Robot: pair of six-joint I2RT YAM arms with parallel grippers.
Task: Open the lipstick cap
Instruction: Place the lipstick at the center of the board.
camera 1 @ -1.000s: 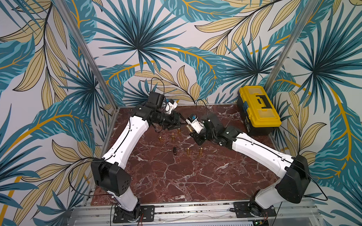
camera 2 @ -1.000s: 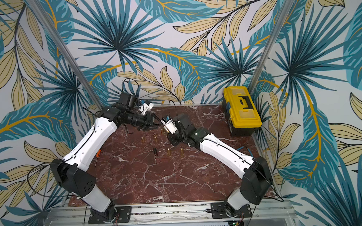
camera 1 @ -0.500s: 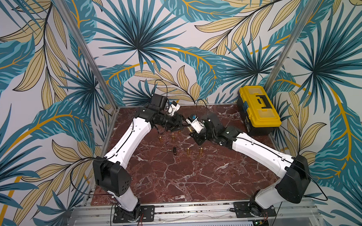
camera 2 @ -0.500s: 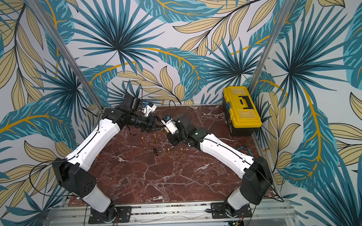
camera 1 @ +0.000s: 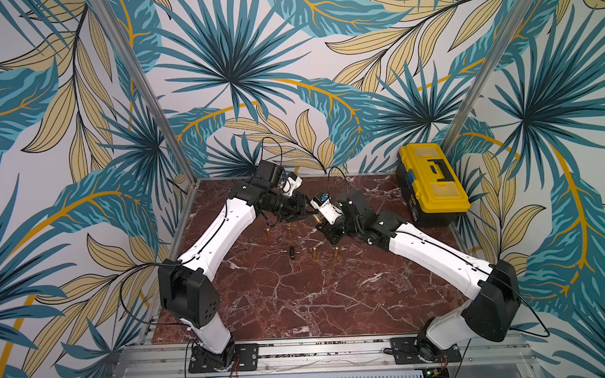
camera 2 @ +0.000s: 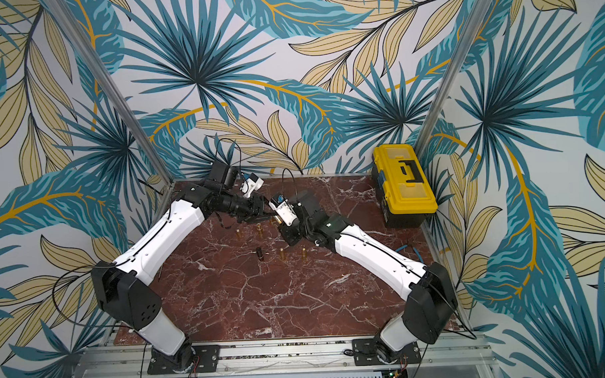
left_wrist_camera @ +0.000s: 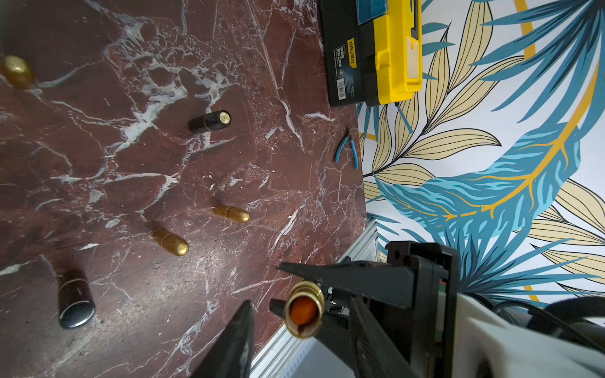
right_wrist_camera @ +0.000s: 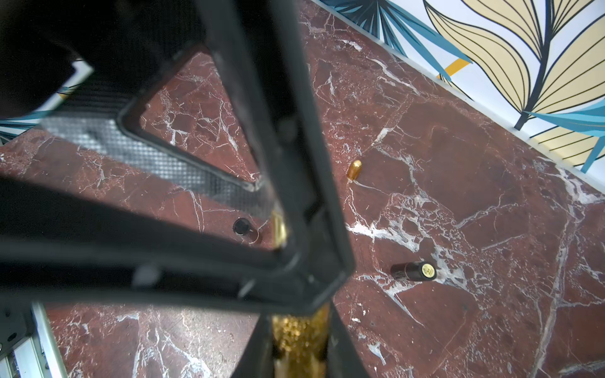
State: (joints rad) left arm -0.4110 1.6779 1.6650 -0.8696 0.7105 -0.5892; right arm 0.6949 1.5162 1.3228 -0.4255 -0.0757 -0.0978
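A gold glitter lipstick [right_wrist_camera: 299, 340] is held over the back of the table, with my right gripper [right_wrist_camera: 299, 324] shut on its body. In the left wrist view its end [left_wrist_camera: 304, 312] faces the camera uncovered, an orange stick inside a gold rim, and the right gripper's fingers [left_wrist_camera: 343, 273] clamp it from behind. My left gripper [left_wrist_camera: 299, 302] is open, its jaws standing either side of that end with a gap to each. In both top views the left gripper [camera 1: 308, 213] [camera 2: 268, 216] and right gripper [camera 1: 319, 221] [camera 2: 278, 221] meet tip to tip. Which piece is the cap I cannot tell.
Several gold bullet-shaped pieces [camera 1: 314, 253] [left_wrist_camera: 170, 242] and two black tubes [left_wrist_camera: 209, 121] [left_wrist_camera: 75, 297] stand or lie on the marble table [camera 1: 298, 300] below the grippers. A yellow toolbox [camera 1: 432, 182] sits at the back right. Blue pliers [left_wrist_camera: 347, 150] lie by the right edge.
My left arm has lowered its gripper a little beside the lipstick in the right gripper, its jaws a little narrower. The right arm has held still.
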